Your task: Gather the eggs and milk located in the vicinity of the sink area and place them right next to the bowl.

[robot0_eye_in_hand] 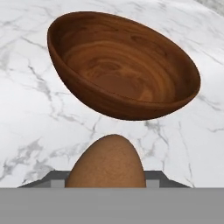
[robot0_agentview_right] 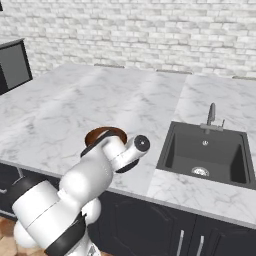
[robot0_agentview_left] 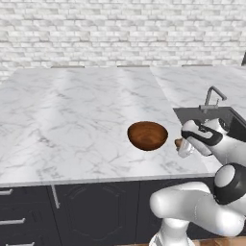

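A reddish-brown egg (robot0_eye_in_hand: 106, 162) sits between the fingers of my gripper (robot0_eye_in_hand: 105, 180), which is shut on it. In the left base view the gripper (robot0_agentview_left: 185, 147) hangs low over the marble counter, just right of the bowl (robot0_agentview_left: 147, 135), with the egg (robot0_agentview_left: 178, 142) showing at its tip. The wooden bowl (robot0_eye_in_hand: 122, 65) stands upright and empty, a short gap from the egg. From the right base view my arm hides most of the bowl (robot0_agentview_right: 102, 133). I cannot tell whether the egg touches the counter. The milk is out of view.
The dark sink (robot0_agentview_right: 207, 152) with its silver faucet (robot0_agentview_right: 211, 116) is set into the counter to the right of the bowl. The wide marble counter (robot0_agentview_left: 72, 120) stretches left and back to a white brick wall. The counter's front edge runs close below the bowl.
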You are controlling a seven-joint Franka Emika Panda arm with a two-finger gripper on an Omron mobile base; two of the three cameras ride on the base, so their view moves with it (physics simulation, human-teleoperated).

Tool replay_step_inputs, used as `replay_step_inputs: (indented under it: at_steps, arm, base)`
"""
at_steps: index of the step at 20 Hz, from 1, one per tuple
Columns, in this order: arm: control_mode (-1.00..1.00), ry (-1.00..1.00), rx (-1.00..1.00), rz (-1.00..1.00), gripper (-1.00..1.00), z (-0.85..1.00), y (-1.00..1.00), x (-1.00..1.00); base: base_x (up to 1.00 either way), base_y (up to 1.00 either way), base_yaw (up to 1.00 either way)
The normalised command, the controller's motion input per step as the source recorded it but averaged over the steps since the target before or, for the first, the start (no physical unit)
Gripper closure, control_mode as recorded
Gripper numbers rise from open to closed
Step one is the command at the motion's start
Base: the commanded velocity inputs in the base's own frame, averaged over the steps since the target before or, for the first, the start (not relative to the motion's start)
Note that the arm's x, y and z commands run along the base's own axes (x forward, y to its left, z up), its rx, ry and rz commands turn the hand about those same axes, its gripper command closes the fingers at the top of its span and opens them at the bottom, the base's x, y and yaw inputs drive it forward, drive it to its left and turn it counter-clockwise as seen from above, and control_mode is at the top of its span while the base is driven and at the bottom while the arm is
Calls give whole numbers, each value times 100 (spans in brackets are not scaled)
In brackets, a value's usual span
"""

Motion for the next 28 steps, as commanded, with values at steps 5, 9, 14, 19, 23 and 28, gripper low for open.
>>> replay_step_inputs:
  at_steps: [5,9,14,19,23,28]
  arm:
    - [-100,10,0,6,100,-17,1,27]
    - [-100,5,0,6,100,-18,0,27]
    - [-100,1,0,6,100,-17,2,26]
    - [-100,0,0,6,100,-23,3,25]
    - [-100,0,0,7,100,-26,3,25]
    - [-100,0,0,7,100,-22,0,30]
  base:
    - [0,0,0]
    - [0,0,0]
    - [0,0,0]
    - [0,0,0]
    - [0,0,0]
    - [0,0,0]
